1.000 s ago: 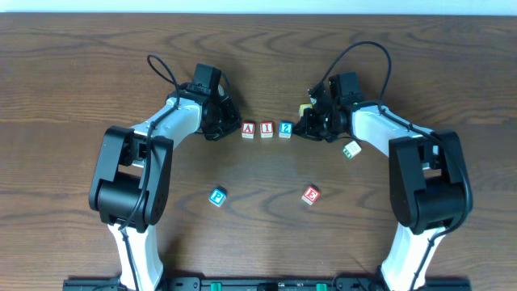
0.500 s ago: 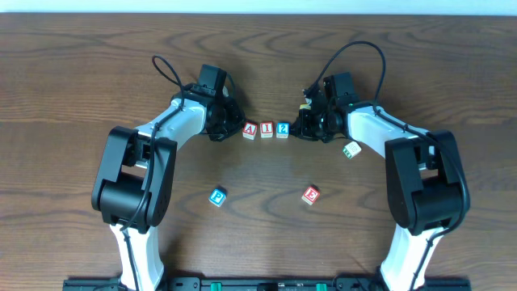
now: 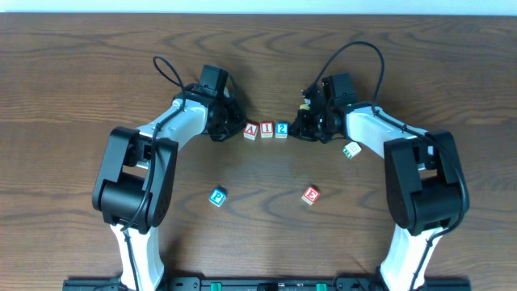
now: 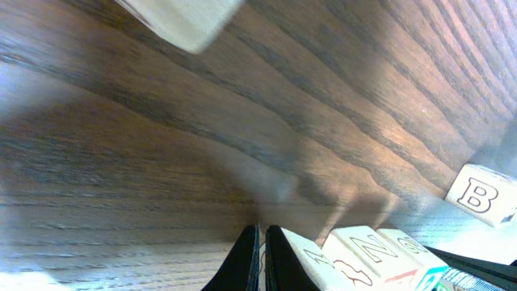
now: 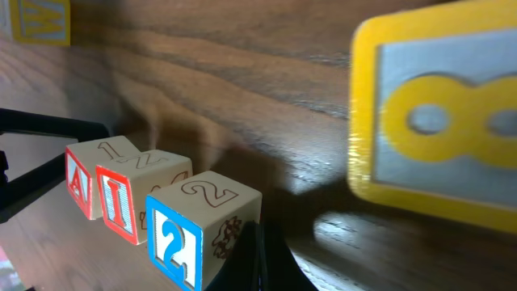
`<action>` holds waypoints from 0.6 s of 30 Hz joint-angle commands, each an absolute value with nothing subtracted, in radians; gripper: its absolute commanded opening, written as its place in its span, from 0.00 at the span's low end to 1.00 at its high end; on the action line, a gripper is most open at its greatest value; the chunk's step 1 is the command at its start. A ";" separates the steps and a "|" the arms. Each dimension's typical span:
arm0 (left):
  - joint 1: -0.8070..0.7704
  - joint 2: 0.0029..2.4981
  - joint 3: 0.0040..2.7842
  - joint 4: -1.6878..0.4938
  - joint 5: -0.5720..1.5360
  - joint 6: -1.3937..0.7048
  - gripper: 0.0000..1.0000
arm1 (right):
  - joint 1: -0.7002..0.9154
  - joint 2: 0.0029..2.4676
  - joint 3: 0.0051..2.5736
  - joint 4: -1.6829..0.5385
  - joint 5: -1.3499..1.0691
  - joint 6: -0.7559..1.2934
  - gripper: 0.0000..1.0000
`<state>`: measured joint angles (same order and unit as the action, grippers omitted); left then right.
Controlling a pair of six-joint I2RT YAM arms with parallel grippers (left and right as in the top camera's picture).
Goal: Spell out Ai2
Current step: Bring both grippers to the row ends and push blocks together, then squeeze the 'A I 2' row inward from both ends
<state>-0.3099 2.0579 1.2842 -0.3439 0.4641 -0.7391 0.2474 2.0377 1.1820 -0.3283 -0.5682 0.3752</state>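
While the wooden table [image 3: 73, 65] spreads beneath, the left gripper [image 3: 232, 128] and right gripper [image 3: 300, 129], each with fingers pressed together, flank a closely spaced row midway between the side edges, slightly toward the far edge: A cube [image 3: 250, 130], I cube [image 3: 266, 129], 2 cube [image 3: 281, 128].

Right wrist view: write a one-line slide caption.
The A cube, I cube and 2 cube sit in a row on the wooden table, a blurred yellow block looming up close.
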 commanded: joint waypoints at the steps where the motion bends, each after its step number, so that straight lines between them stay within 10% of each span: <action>1: -0.318 2.071 1.284 -0.350 0.461 -0.767 0.06 | 0.270 2.048 1.183 -0.329 -0.572 0.382 0.01; 18: -0.328 2.071 1.284 -0.355 0.453 -0.801 0.05 | 0.302 2.048 1.183 -0.333 -0.580 0.389 0.01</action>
<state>-0.3218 2.0579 1.2842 -0.3511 0.4522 -0.7887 0.2817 2.0377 1.1820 -0.3336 -0.5636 0.3824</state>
